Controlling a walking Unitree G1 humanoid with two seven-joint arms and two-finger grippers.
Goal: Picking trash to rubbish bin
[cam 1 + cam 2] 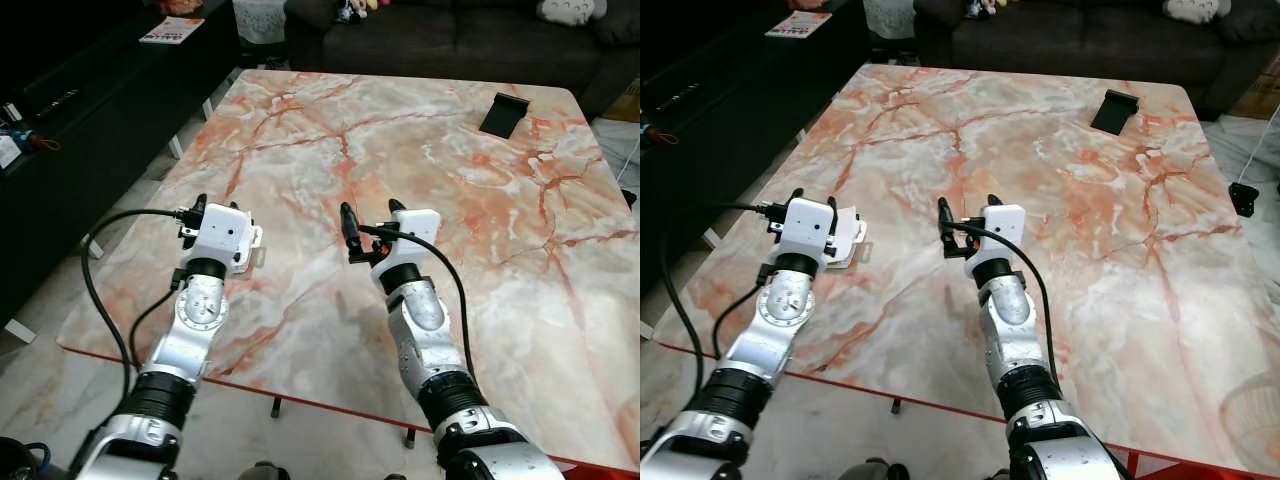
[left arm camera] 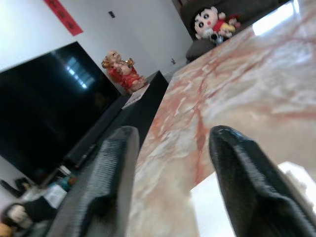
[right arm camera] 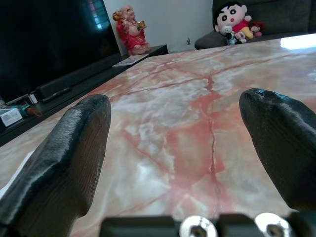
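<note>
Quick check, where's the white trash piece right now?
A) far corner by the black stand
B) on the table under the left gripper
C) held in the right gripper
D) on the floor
B: the white trash lies flat on the marble table just under the open left gripper; the right gripper is open and empty.

Marble-pattern table (image 1: 430, 150), pink/orange veins on white. Black phone stand (image 1: 503, 114) sits near far right corner. White paper scrap (image 1: 847, 238) lies near left edge.
</note>
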